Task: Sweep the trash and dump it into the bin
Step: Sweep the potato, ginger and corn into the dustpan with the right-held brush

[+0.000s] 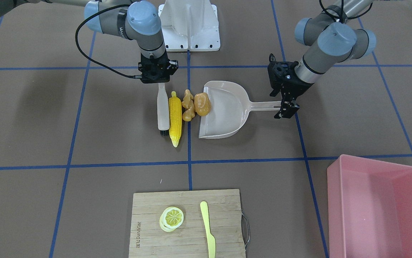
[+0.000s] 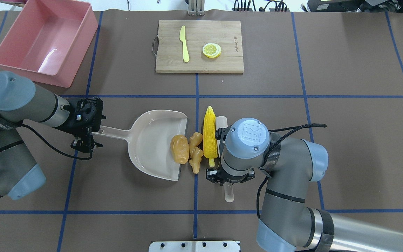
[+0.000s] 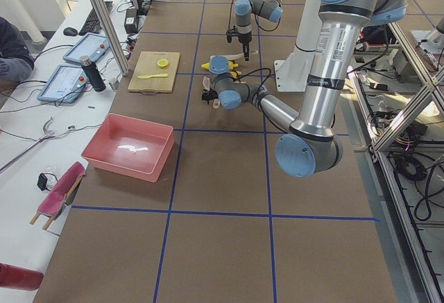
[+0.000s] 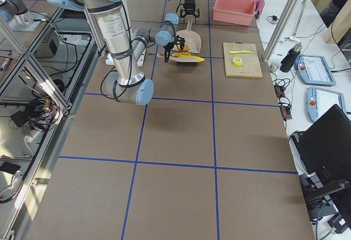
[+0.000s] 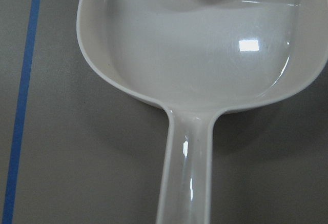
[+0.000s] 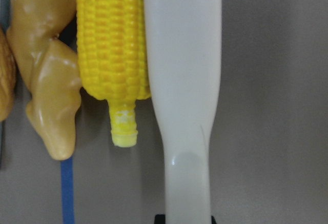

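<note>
While the right gripper (image 1: 161, 83) clamps the brush (image 1: 162, 111) by its handle and the left gripper (image 1: 285, 108) clamps the dustpan (image 1: 227, 114) handle, we note the corn cob (image 1: 175, 120) flush against the brush, the ginger root (image 1: 188, 105) next to it at the pan's mouth, and the potato lump (image 1: 202, 104) on the lip. We log the pink bin (image 1: 338, 215) well apart.

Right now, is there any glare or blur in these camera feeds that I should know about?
Left wrist view: a bright square glint sits on the dustpan floor, with a thinner streak on its handle. Overhead view: a white glare patch lies on the floor of the bin. Right wrist view: the corn cob and brush are evenly lit and reasonably sharp, with no hard glare.
</note>
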### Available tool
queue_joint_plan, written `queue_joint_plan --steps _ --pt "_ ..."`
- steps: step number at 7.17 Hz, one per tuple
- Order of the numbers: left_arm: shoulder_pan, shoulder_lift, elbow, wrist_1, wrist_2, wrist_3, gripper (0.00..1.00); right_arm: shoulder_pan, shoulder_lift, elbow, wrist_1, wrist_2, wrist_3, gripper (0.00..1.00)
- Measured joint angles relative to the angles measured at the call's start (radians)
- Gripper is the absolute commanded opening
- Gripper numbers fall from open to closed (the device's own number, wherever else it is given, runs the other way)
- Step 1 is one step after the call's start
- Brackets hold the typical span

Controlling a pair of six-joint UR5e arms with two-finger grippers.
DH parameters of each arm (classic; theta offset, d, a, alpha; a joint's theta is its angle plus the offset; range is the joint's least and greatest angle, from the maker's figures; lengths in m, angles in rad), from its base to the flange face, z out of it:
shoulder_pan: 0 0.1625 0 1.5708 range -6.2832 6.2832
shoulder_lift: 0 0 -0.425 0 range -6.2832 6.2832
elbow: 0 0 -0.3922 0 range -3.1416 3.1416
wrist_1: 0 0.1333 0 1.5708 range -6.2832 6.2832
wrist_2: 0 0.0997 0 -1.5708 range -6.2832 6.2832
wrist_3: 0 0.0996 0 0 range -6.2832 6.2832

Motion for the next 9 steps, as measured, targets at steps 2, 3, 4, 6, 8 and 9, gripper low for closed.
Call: queue_joint_plan --steps 2,3,4,6,8,9 --pt "0.0 0.028 -0.007 -0.019 0.001 -0.004 0.94 -0.006 0.016 -0.024 0.083 0.0 0.038 0.0" --pt "0.0 0.032 -0.008 -0.021 0.001 -0.005 0.94 -0.01 0.026 -0.031 0.114 0.001 0.049 0.0" --pt "0.0 0.034 -0.009 -0.022 0.001 -0.005 0.94 -0.013 0.036 -0.041 0.149 0.002 0.058 0.0" --pt "0.001 0.034 -0.007 -0.023 0.002 -0.006 0.94 -0.025 0.048 -0.066 0.218 0.001 0.076 0.0" --pt "0.002 0.034 -0.007 -0.023 0.003 -0.006 0.94 -0.038 0.075 -0.126 0.306 0.0 0.098 0.0" --pt "0.002 0.034 -0.008 -0.023 0.003 -0.005 0.94 -0.041 0.09 -0.156 0.356 0.001 0.112 0.0"
